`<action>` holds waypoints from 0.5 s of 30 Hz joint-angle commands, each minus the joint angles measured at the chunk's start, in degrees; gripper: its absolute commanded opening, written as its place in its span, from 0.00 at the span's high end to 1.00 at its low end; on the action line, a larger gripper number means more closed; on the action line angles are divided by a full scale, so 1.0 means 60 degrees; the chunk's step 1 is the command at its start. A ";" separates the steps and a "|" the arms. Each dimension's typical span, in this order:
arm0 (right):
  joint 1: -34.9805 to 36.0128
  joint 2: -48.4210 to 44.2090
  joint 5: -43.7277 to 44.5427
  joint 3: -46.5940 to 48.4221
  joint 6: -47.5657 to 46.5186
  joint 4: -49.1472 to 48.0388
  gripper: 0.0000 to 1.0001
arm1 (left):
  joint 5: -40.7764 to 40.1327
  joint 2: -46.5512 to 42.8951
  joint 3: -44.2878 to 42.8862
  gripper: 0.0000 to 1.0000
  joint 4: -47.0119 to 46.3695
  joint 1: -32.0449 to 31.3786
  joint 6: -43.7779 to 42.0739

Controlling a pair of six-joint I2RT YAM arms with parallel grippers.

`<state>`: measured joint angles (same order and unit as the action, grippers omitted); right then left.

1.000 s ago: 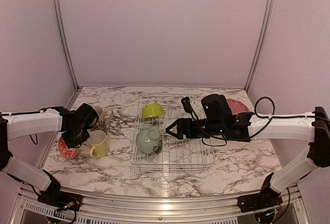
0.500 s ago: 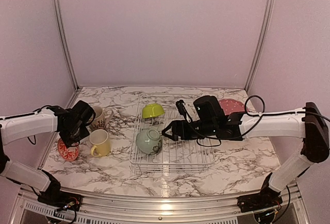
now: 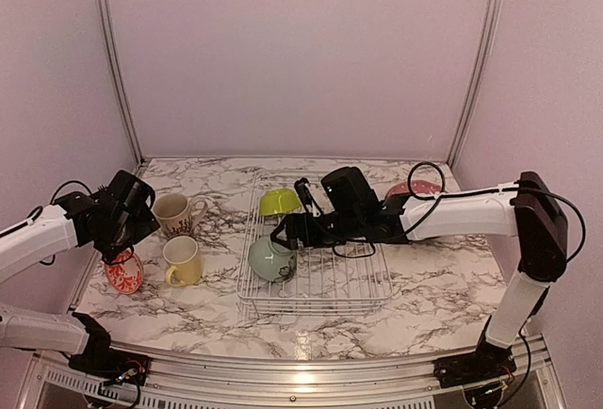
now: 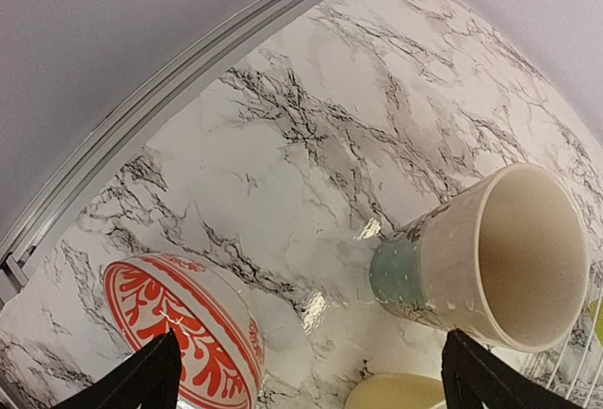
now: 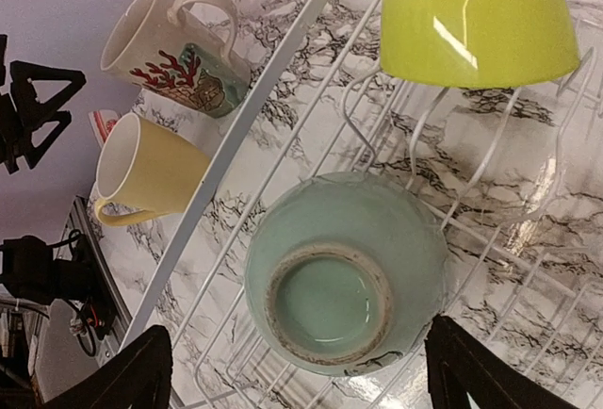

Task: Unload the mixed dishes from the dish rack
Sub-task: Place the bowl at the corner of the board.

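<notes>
Jaws both open and empty. Left jaws sit by the red-patterned bowl (image 4: 184, 324) on the bench (image 3: 424, 286), 9 o'clock of the dish rack (image 3: 349, 286). Right jaws hang just above the pale-green bowl (image 5: 344, 272), which is upside down in the rack's 8 o'clock corner, foot ring up. Likely glazed ceramic: rigid, slick, chippable, moderate weight. Grip across the foot ring or wall, not the dome. Lime bowl (image 5: 479, 18), also inverted, is further back at 11 o'clock.

Lime bowl (image 5: 479, 23); pale-green bowl (image 5: 344, 272); plate (image 3: 419, 186), seemingly red.
</notes>
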<state>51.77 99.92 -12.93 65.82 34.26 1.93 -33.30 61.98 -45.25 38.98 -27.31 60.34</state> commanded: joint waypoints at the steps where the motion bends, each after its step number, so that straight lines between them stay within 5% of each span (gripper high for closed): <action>1: 0.0136 0.0385 -0.0047 0.0488 -0.0206 0.0438 0.10 | 0.0140 -0.0253 -0.0127 0.01 -0.0078 0.0036 -0.0469; 8: 0.0145 0.0264 -0.0023 0.0399 -0.0229 0.0440 0.10 | 0.0578 -0.0589 0.0965 0.01 -0.0152 0.0384 0.0494; 15: 0.0146 -0.0160 0.0121 0.0024 -0.0270 0.0370 0.10 | 0.2759 -0.0703 0.1918 0.02 -0.2610 0.1793 -0.1050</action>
<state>52.25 101.41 -12.93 66.24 33.58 3.60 -24.56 56.51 -34.33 31.03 -18.61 57.56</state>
